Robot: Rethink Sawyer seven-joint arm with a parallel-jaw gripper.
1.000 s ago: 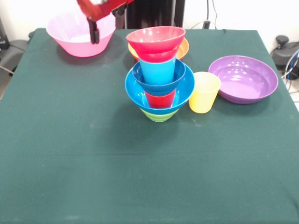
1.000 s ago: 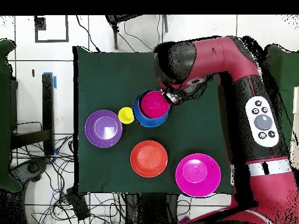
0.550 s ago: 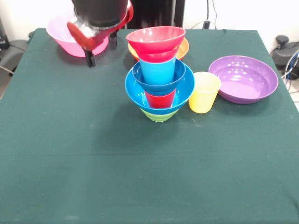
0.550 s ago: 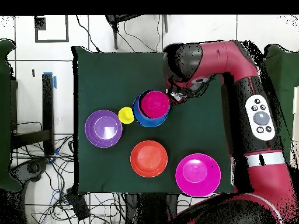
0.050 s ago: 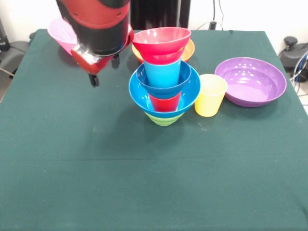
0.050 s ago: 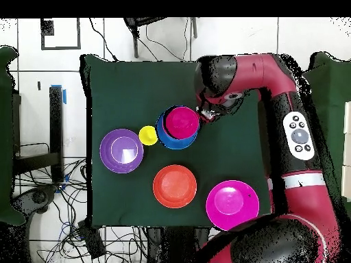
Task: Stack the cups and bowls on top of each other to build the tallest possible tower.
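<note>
Tower (image 5: 164, 79): frame centre on the green tabletop (image 5: 144, 183); red bowl (image 5: 161, 41) on top.
Claw (image 5: 104, 70): upper left, empty, two fingers spread apart, just left of the tower.
Arm (image 5: 96, 24): hides most of the pink bowl (image 5: 60, 31).
Neighbours: yellow cup (image 5: 210, 95) just right of the tower, purple bowl (image 5: 250, 81) further right, orange bowl (image 5: 188, 50) behind.

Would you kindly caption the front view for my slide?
Sawyer gripper beside the tower topped by a small red bowl.

You've got the multicolour plastic tower (image 5: 164, 77) upright mid-bench, small red bowl (image 5: 161, 41) on top; yellow plastic cup (image 5: 210, 95) just beside.
</note>
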